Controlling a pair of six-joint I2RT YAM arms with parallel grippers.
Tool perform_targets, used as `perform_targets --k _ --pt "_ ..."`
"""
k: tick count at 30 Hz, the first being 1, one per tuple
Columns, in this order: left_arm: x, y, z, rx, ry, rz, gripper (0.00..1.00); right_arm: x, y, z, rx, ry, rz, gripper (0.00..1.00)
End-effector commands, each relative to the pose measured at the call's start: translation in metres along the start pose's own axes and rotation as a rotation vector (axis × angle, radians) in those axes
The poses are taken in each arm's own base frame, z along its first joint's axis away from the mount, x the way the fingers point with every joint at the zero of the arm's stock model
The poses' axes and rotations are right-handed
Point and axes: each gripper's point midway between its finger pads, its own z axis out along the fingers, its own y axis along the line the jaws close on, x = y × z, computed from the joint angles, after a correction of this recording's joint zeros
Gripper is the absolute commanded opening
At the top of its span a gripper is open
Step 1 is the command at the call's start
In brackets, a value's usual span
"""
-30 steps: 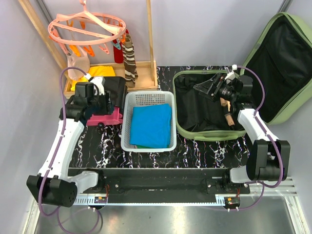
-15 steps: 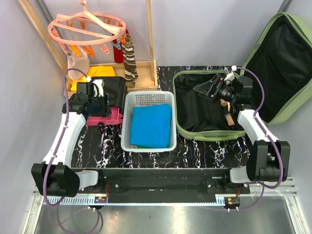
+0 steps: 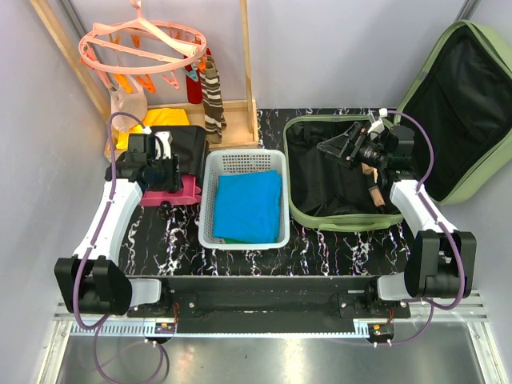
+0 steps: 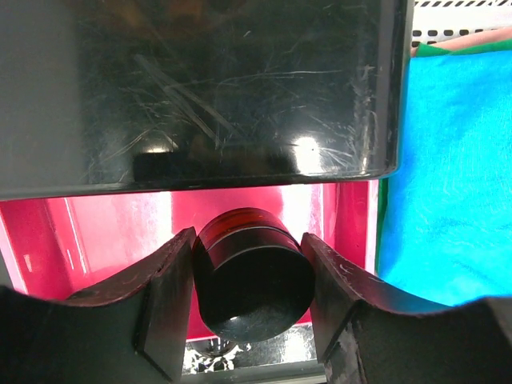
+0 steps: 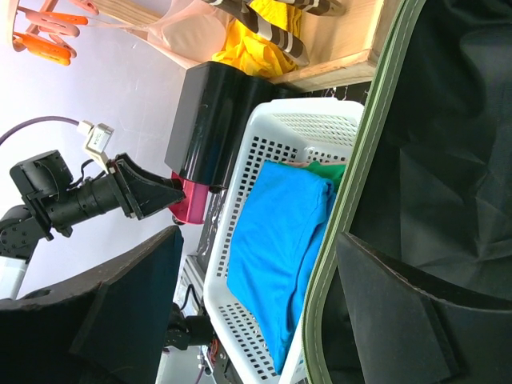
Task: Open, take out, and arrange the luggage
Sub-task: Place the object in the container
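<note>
Left gripper (image 4: 249,276) pinches a dark round cylinder (image 4: 254,290).

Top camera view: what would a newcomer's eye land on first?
The light-green luggage lies open at right, lid raised, with the jaws of the right arm open above its black lining. Next, the white basket of blue cloth at centre and the pink hanger upper left.

Glossy scratched black case (image 4: 200,88), perforated plastic basket (image 3: 244,162), luggage (image 3: 316,188) lining matt cloth
</note>
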Motion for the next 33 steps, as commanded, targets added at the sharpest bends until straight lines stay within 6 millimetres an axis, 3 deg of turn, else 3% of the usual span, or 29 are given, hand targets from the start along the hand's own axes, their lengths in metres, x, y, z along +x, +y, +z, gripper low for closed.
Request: perform_targets --k 1,6,13,19,26,33 --pt "-0.011 0.001 0.004 0.009 -0.032 0.012 0.36 -0.005 0.015 -0.003 -0.036 -0.01 -0.061 0.87" --pt "-0.011 0.005 0.005 -0.016 -0.029 0.009 0.6 -0.003 0.013 -0.002 -0.034 -0.004 -0.055 0.87" --pt "-0.019 0.006 0.004 -0.022 -0.054 0.01 0.77 -0.002 0.011 -0.003 -0.031 -0.003 -0.054 0.87" --pt "-0.032 0.006 -0.001 -0.029 -0.096 0.008 0.78 -0.001 0.011 -0.003 -0.03 -0.002 -0.052 0.87" --pt "-0.057 -0.009 -0.026 0.035 -0.234 0.039 0.73 -0.001 0.011 -0.003 -0.03 -0.002 -0.055 0.87" --pt "-0.05 -0.018 -0.048 0.079 -0.303 0.02 0.67 0.0 0.009 -0.002 -0.028 -0.001 -0.05 0.87"
